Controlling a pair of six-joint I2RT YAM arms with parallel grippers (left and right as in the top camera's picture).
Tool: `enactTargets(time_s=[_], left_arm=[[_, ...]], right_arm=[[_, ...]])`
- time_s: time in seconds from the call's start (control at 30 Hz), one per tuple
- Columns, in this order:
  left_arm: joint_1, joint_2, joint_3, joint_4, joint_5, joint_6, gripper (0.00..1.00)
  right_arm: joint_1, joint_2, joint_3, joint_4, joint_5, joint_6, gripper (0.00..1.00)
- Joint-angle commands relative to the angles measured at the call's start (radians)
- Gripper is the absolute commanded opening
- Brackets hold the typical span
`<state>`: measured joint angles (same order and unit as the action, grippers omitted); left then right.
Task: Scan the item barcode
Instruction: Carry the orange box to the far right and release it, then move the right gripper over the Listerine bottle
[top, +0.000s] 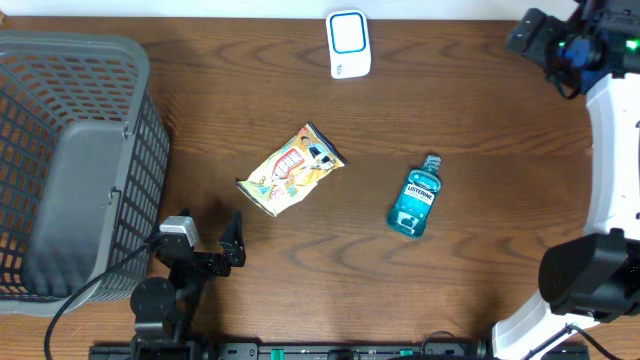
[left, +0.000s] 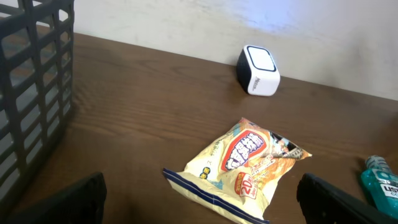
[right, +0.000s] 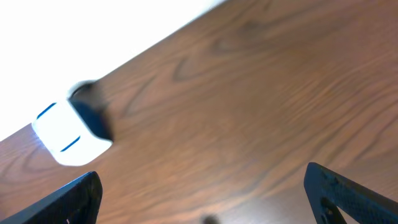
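Snack bag (top: 293, 170) lies mid-table, just ahead of the left gripper (top: 207, 232) — jaws spread wide, empty. Mouthwash bottle (top: 417, 197) lies beside the bag, apart. Right gripper (right: 200, 190) — jaws wide apart, holding nothing — hovers well to the right of the barcode scanner (top: 349, 44).

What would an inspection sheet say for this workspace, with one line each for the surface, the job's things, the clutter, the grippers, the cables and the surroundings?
Surface: dark wooden table, no spills seen.
Job's things: white scanner at the far edge; yellow snack bag lying flat near the middle; blue mouthwash bottle lying on its side, apart from the bag. No barcode is readable in any view.
Clutter: gray mesh basket at the table's left end.
Grippers: left gripper open, holding nothing, near the bag; right gripper open, holding nothing, well to the right of the scanner.
Cables: black cable looping beside the left arm's base.
Surroundings: white wall behind the table.
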<state>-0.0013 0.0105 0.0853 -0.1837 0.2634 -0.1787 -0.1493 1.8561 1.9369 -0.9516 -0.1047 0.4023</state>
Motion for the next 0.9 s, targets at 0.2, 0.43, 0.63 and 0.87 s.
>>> enactTargets(time_s=[0.2,0.43,0.63,0.87], left_arm=[[-0.003,-0.006,-0.021,-0.018,0.013,0.01,0.98],[-0.003,-0.006,-0.021,-0.018,0.013,0.01,0.98],[-0.003,-0.006,-0.021,-0.018,0.013,0.01,0.98],[-0.003,-0.006,-0.021,-0.018,0.013,0.01,0.98]], right_arm=[[0.158,0.01,-0.003,-0.138,-0.155,0.04,0.99],[0.289,0.01,-0.084,-0.257,-0.144,0.039,0.99],[0.365,0.01,-0.255,-0.264,-0.028,0.152,0.99],[0.366,0.01,-0.435,-0.223,-0.019,0.185,0.99]])
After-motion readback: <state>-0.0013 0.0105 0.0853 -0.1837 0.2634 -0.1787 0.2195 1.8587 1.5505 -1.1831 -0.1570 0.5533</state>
